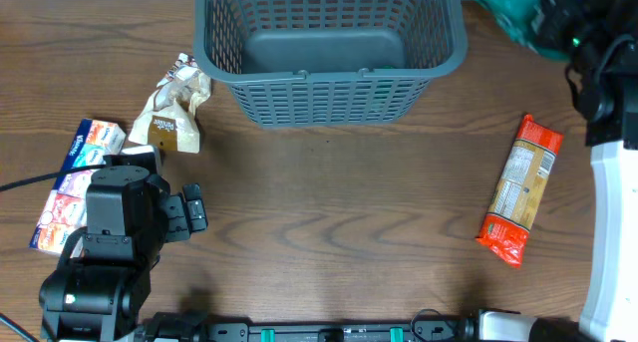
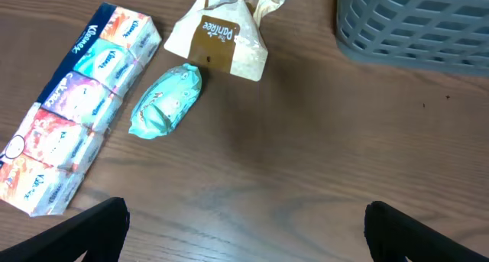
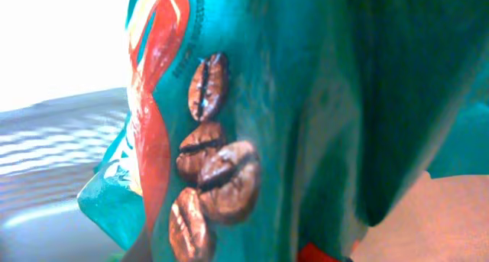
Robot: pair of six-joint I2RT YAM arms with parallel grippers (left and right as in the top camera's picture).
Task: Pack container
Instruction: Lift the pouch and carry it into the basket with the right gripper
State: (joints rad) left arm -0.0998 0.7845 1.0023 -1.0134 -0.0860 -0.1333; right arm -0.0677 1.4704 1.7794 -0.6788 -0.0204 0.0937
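Observation:
The container (image 1: 334, 93) is a dark grey slotted basket at the top middle of the table, with nothing inside. Its corner shows in the left wrist view (image 2: 428, 25) and its slats show in the right wrist view (image 3: 46, 140). My right gripper (image 1: 560, 18) is at the top right, just beyond the basket's right rim, shut on a teal coffee bag (image 1: 508, 5). The bag with printed beans (image 3: 252, 124) fills the right wrist view and hides the fingers. My left gripper (image 1: 194, 210) (image 2: 244, 220) is open and empty above bare table at the lower left.
An orange-red snack packet (image 1: 520, 187) lies at the right. At the left lie a tissue multipack (image 1: 75, 177) (image 2: 72, 132), a beige and brown bag (image 1: 174, 108) (image 2: 221, 44) and a small teal packet (image 2: 164, 101), which the left arm hides in the overhead view.

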